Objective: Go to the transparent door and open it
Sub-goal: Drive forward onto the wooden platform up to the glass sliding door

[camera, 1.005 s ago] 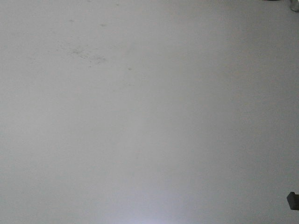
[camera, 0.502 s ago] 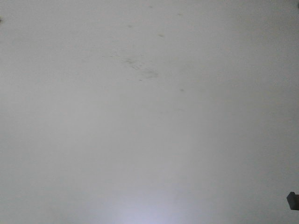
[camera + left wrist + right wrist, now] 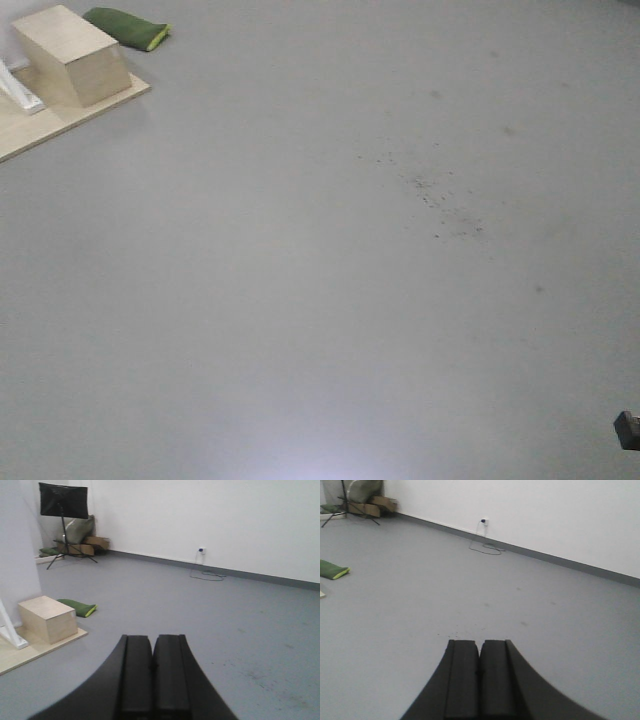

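Left wrist view: left claw [image 3: 152, 675] pressed together, empty; right claw [image 3: 480, 677] likewise. Beyond, wooden box [image 3: 47, 618]; green cushion [image 3: 77, 607] just behind box; far right of box, wall socket [image 3: 201, 550]. No view shows glass door: approach, opening both yet to do.

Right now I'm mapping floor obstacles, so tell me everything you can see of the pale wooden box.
The wooden box is a plain pale block, plywood by its look, with closed unmarked faces. It rests flat on a thin wooden board on the grey floor. A green cushion lies close behind it; a white strut stands beside, apart.
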Controlling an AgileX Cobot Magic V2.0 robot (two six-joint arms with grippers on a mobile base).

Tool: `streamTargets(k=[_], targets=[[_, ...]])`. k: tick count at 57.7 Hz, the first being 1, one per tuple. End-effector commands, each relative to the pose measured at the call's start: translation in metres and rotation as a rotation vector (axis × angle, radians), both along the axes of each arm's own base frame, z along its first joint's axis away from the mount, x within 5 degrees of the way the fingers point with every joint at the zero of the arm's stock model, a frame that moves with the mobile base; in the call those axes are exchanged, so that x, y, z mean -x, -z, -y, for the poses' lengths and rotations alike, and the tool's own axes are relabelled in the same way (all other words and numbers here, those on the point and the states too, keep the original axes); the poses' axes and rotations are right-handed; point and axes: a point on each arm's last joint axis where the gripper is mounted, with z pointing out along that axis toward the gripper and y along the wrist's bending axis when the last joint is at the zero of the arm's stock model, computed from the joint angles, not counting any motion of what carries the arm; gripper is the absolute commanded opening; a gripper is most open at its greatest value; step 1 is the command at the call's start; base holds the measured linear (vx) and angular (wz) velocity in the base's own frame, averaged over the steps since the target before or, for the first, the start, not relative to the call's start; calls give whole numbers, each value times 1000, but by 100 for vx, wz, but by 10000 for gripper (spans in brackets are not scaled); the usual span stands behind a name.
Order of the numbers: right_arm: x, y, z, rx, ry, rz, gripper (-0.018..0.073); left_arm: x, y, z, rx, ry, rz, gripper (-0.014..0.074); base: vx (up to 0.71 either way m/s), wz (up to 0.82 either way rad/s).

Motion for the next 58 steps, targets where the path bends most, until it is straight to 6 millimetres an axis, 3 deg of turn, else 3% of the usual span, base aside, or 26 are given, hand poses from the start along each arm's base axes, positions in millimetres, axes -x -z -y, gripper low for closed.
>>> streamTargets(k=[1, 58], targets=[[0, -3, 0, 7, 4, 76, -8, 0, 3, 0, 7, 5, 58, -6, 51, 57], [0, -3, 0, 7, 4, 76, -8, 0, 3, 0, 6, 5, 58, -6, 48, 60]])
